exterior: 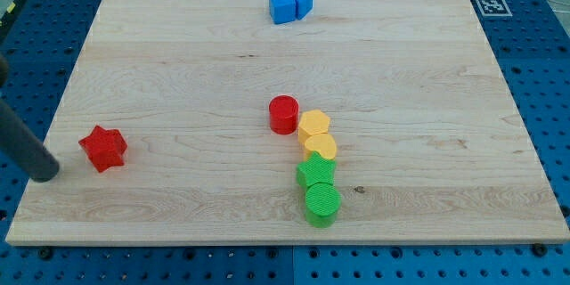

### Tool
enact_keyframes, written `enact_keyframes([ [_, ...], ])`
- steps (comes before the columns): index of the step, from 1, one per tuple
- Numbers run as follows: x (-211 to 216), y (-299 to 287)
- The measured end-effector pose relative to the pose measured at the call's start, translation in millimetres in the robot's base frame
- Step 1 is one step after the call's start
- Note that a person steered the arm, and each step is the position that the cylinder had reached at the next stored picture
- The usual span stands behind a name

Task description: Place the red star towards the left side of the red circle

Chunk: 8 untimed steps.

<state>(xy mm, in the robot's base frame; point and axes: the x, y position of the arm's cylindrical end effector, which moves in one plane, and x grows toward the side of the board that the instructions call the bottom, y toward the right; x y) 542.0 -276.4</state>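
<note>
The red star (103,148) lies near the board's left edge, low in the view. The red circle (284,114) stands near the board's middle, well to the star's right and slightly higher. My tip (44,173) is at the end of the dark rod that comes in from the view's left edge. It sits just left of and slightly below the red star, a small gap apart from it.
A yellow hexagon-like block (313,126) touches the red circle's right side, with a yellow heart-like block (321,148), a green star (316,173) and a green circle (322,203) in a column below. Two blue blocks (291,4) sit at the view's top. The wooden board (178,62) lies on a blue pegboard.
</note>
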Motion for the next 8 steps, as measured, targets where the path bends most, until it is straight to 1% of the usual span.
enact_keyframes([
  [2, -6, 57],
  [5, -26, 104],
  [7, -28, 105],
  [8, -38, 101],
])
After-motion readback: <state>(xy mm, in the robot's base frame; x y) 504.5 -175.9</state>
